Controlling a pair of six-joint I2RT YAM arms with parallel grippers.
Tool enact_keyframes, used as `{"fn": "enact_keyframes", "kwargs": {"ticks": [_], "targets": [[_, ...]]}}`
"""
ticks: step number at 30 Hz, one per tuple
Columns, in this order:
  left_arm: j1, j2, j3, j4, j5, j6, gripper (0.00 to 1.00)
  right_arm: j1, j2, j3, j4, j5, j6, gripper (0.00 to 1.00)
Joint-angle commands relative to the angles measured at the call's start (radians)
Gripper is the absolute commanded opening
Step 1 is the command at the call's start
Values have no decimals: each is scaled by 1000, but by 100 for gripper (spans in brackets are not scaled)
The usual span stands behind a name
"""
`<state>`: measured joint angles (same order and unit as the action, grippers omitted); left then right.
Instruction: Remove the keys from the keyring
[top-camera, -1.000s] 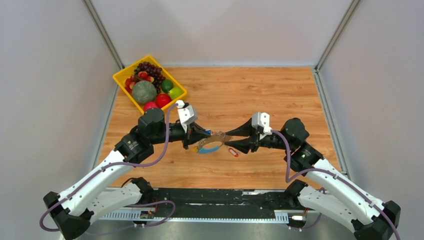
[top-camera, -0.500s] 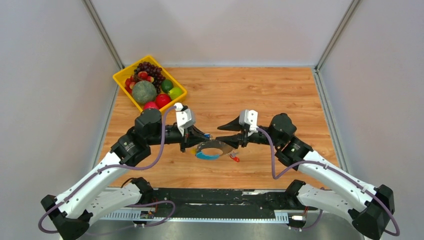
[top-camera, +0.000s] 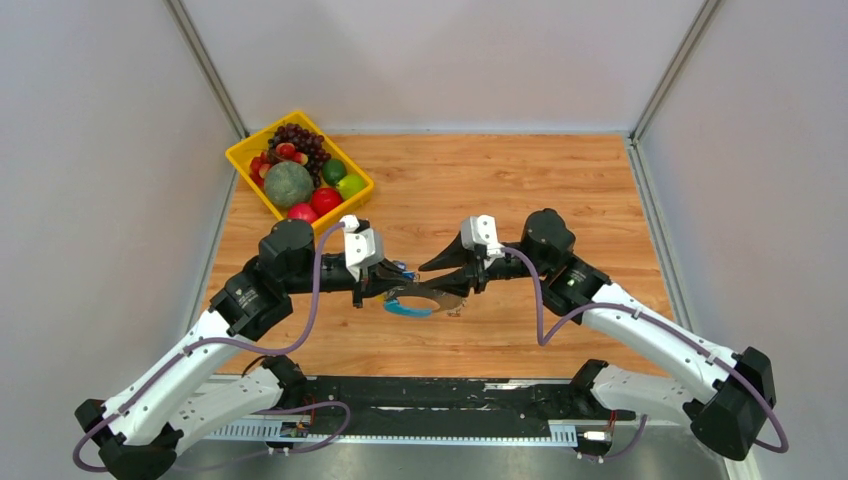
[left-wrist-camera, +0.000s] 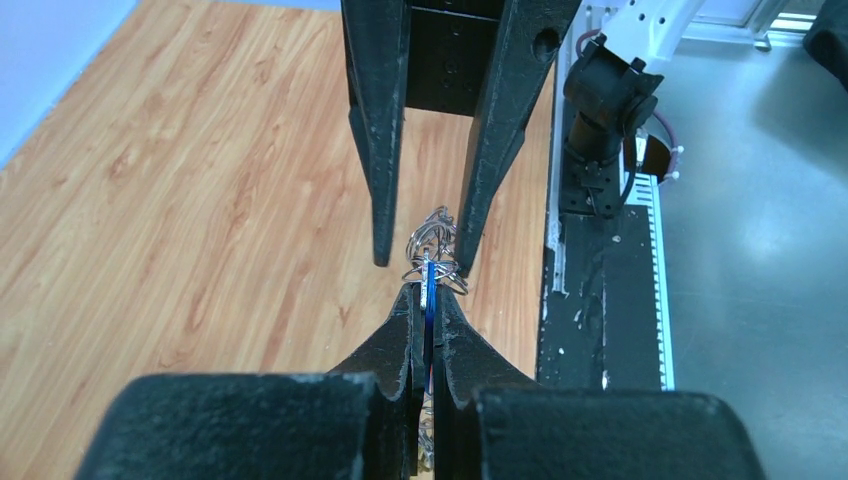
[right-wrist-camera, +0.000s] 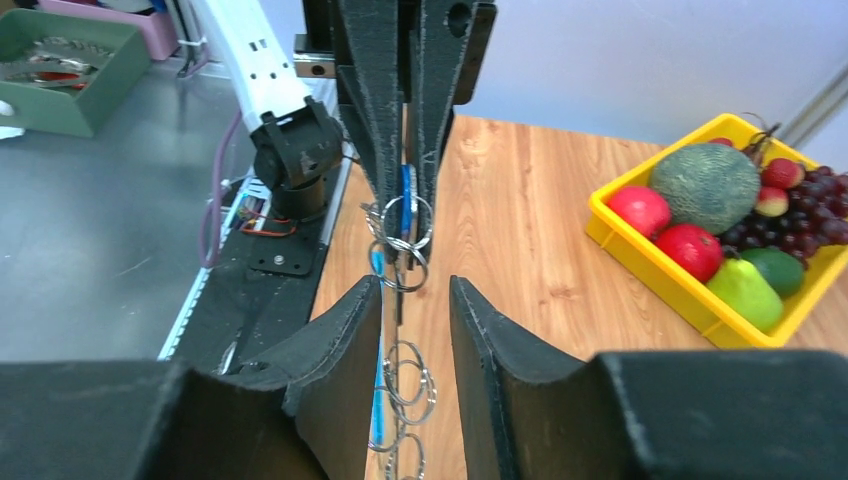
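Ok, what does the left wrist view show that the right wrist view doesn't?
Only left wrist: the right arm's base. Only right wrist: the left arm's base, the fruit tray, a green bin, and the chain hanging below. Both: the left gripper shut on the keyring, the right gripper open around its rings.

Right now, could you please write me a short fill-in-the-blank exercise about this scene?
1. The left pincer is ___ on the keyring.
2. The right pincer has its jaws ___, with part of the keyring between them.
3. The fruit lies in a ___ tray.
Missing words: shut; open; yellow.
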<state>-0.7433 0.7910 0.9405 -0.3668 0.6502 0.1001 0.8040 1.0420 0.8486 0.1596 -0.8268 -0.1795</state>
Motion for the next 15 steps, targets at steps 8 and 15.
{"fn": "enact_keyframes", "kwargs": {"ticks": [8,15], "targets": [[4,-9,49,41,33,60,0,4,49,71,-1,-131,45,36],[5,2,44,54,31,63,0,4,75,86,9,-142,60,18]]}}
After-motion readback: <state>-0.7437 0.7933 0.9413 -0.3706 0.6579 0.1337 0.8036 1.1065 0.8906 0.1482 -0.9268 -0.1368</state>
